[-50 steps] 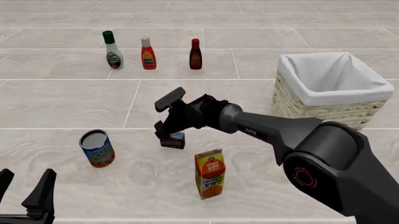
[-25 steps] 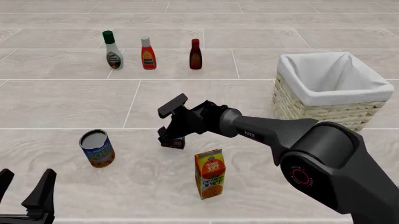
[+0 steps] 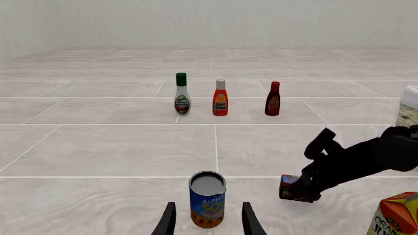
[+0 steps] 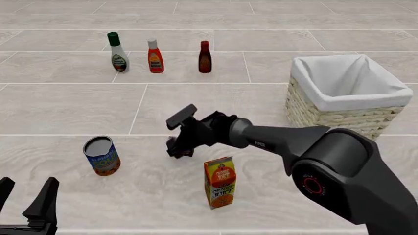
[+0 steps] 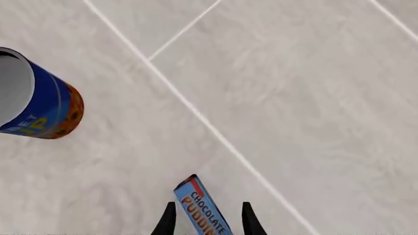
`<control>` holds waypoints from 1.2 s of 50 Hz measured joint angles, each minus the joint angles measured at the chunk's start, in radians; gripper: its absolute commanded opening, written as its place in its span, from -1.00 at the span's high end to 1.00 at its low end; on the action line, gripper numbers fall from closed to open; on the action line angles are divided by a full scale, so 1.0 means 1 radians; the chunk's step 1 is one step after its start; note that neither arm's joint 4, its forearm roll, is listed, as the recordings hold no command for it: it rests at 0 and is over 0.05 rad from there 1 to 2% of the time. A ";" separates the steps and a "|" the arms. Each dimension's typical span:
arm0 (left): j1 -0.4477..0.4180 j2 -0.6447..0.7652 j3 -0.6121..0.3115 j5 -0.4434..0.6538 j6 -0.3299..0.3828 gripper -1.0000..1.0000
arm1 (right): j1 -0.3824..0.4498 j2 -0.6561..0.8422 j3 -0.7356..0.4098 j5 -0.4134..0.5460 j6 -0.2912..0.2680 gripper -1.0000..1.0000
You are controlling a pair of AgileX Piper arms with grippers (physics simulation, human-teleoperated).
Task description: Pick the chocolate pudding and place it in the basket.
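Note:
The chocolate pudding [image 5: 203, 210], a small brown box with a blue edge and red label, stands on the floor tiles between the round can and the orange juice carton. My right gripper [image 4: 178, 148] is low over it and open, with one finger [image 5: 168, 221] on each side of the box and a little room left. From the front the gripper hides most of the box; the left wrist view shows the pudding [image 3: 288, 188] beneath it. The wicker basket [image 4: 324, 116] with white lining stands far right. My left gripper [image 4: 25, 195] rests open at the near left, holding nothing.
A blue-and-orange can [image 4: 102, 155] stands left of the pudding, and an orange juice carton [image 4: 220, 182] just in front of it. A white dressing bottle [image 4: 118, 53], an orange bottle [image 4: 154, 56] and a dark red bottle [image 4: 204, 57] line the back.
My right gripper has come down and slightly nearer, onto the pudding box, which now sits between its fingers. The left arm has not moved.

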 measured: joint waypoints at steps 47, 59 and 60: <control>0.000 0.000 0.000 0.000 0.000 -1.00 | -0.072 -0.004 0.023 -0.137 0.002 1.00; 0.000 0.000 0.000 0.000 0.000 -1.00 | -0.110 -0.034 0.020 -0.161 -0.030 1.00; 0.000 0.000 0.000 0.000 0.000 -1.00 | -0.112 -0.038 0.019 -0.160 -0.031 1.00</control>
